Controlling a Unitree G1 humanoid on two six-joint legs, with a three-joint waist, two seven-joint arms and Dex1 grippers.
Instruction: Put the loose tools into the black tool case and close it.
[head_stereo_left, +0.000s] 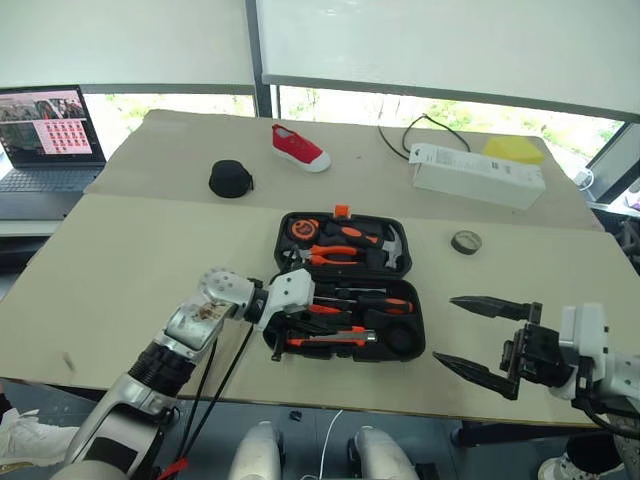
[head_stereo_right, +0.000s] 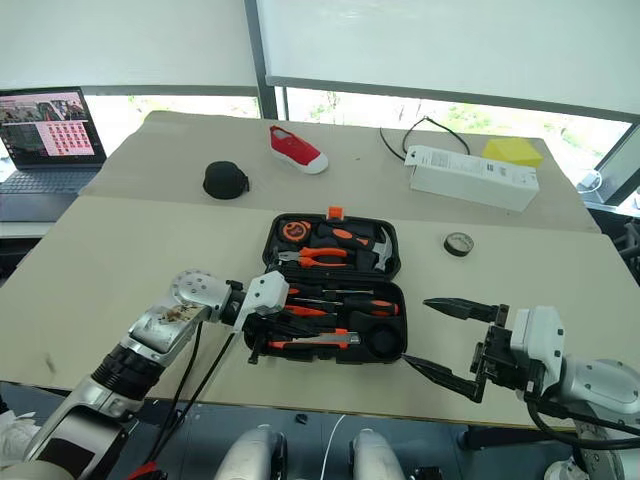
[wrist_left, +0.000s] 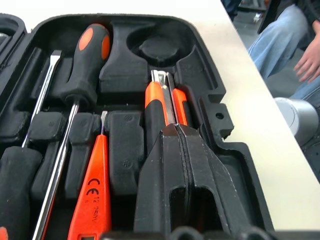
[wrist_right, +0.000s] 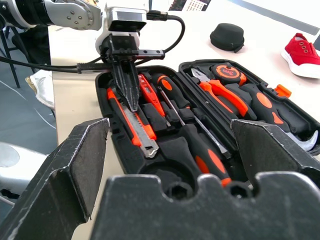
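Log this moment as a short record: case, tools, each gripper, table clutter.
case: black case open on the table, lid back
tools: knife, two screwdrivers and orange pointed tool lie in its slots
left gripper: jaws shut, tips over the knife
right gripper: jaws open, beside the case, holding nothing
clutter: black pouch, red shoe, tape roll, white box

Left hand (wrist_right: 131, 95) pinched closed, angled down; right hand (head_stereo_left: 478, 335) spread wide, seemingly level.
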